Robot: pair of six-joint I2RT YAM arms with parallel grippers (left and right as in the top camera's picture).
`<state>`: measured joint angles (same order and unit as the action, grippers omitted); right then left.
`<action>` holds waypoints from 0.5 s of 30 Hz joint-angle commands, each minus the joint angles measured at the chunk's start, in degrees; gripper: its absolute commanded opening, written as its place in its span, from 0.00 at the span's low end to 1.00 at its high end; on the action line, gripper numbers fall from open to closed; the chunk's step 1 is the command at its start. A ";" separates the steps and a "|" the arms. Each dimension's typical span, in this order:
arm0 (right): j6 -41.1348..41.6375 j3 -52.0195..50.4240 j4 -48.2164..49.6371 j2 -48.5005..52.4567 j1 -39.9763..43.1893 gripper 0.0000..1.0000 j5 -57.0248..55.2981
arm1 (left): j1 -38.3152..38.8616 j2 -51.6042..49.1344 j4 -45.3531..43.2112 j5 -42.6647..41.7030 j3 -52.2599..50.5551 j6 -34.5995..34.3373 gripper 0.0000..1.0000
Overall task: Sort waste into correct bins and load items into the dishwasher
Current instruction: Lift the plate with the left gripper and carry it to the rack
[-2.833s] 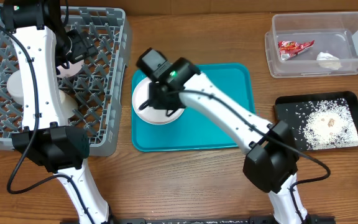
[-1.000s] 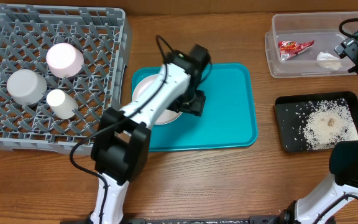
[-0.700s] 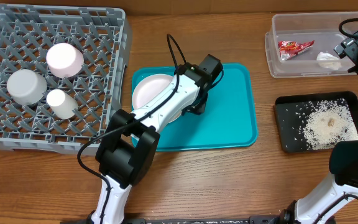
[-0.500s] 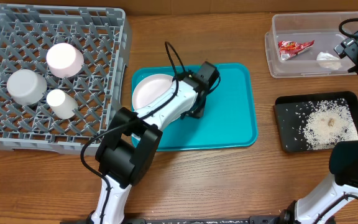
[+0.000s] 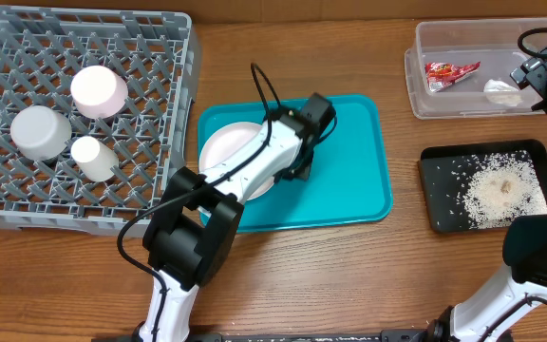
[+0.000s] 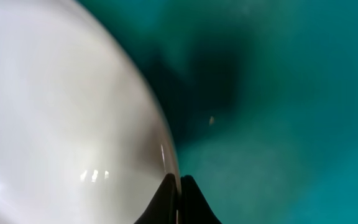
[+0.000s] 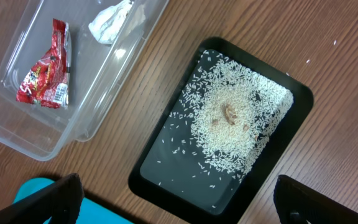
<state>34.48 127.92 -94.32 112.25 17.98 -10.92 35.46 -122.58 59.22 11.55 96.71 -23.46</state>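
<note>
The left tool (image 6: 179, 193) is pressed together on the very edge of the white plate (image 5: 224, 152), which lies flat on the teal tray (image 5: 349, 180) in the middle of the worktop (image 5: 349, 275). Only the fingertips seem to have the rim. That thin pinch is the worry: a smooth, flat plate could slide out as it lifts, or tip and knock back onto the tray. The tray itself might drag along too, since nothing holds it down. The grey dish rack (image 5: 150, 57) already carries 2 bowls (image 5: 100, 88) and 1 cup (image 5: 91, 157), so the plate needs a free stretch of lattice or it could strike them. The right tool (image 7: 176, 202) hangs spread wide above the black bin (image 7: 166, 168) of rice crumbs (image 7: 235, 118), holding nothing.
</note>
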 commanded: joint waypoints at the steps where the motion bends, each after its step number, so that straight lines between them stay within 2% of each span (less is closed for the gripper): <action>1: -0.02 0.68 0.13 -0.22 0.09 1.00 -0.37 | -1.49 0.26 4.81 -0.59 13.16 4.09 0.04; 5: -0.02 0.68 0.13 -0.22 0.09 1.00 -0.35 | -5.14 0.26 11.85 -0.48 28.13 5.95 0.04; 8: -0.02 0.68 0.13 -0.22 0.09 1.00 -0.35 | -10.56 0.26 14.14 -5.73 38.73 8.98 0.04; 11: -0.02 0.68 0.13 -0.22 0.09 1.00 -0.35 | -17.38 0.26 13.90 -16.52 45.75 11.63 0.04; 15: -0.02 0.68 0.13 -0.22 0.09 0.99 -0.37 | -28.37 0.11 7.91 -41.22 47.76 13.75 0.04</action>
<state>34.48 127.92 -94.30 112.25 17.98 -10.92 12.93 -122.89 68.86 -9.21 143.31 -13.47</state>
